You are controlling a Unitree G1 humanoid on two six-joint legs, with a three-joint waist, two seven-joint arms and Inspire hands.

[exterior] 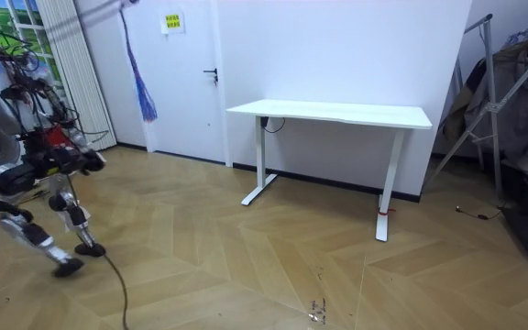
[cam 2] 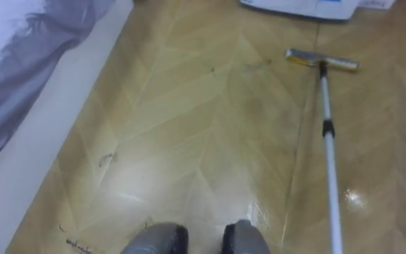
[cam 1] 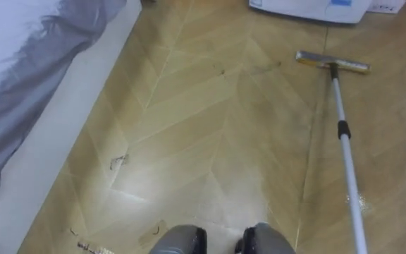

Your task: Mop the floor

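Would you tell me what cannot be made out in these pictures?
- Mop pole: upper end cut off by the left eye view's bottom edge; what holds it is unclear.
- White object: cut by the left eye view's top edge; unidentifiable.
- Floor specks: left eye view, too small to name.

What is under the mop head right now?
The mop head lies flat on the wood floor, with a white object just beyond it. The patch directly beneath it is covered, so dirt or wetness there cannot be seen.
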